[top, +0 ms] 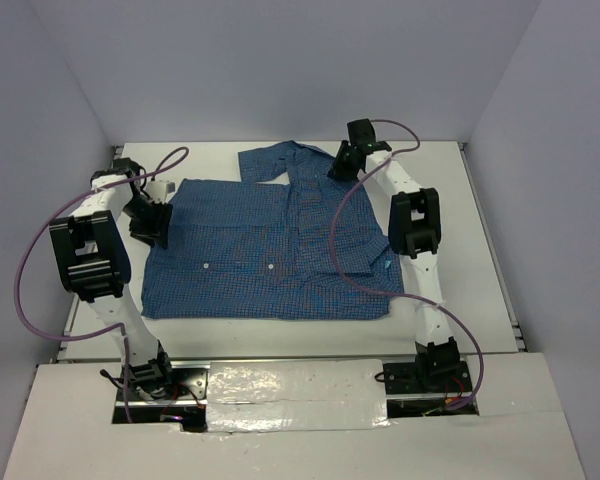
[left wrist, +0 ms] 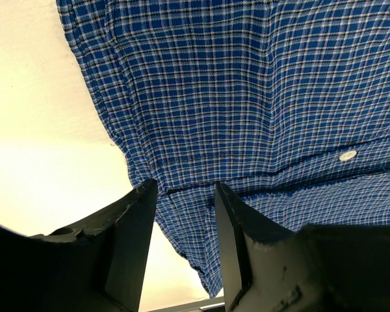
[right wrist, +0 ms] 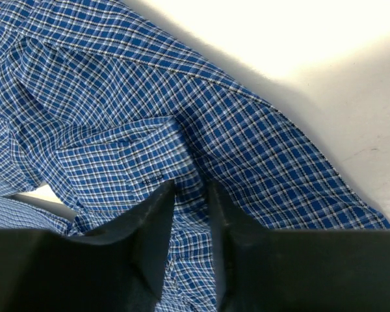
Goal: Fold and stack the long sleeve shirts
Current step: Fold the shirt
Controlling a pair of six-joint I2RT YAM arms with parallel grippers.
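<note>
A blue checked long sleeve shirt (top: pixel 270 255) lies spread across the middle of the white table (top: pixel 480 280), between the two arms. The left gripper (top: pixel 155 225) sits low at the shirt's left edge, jaws spread over the cloth. The right gripper (top: pixel 342 165) is at the far edge, its fingers (right wrist: pixel 149 234) nearly together around a fold; whether they truly pinch it is unclear.
</note>
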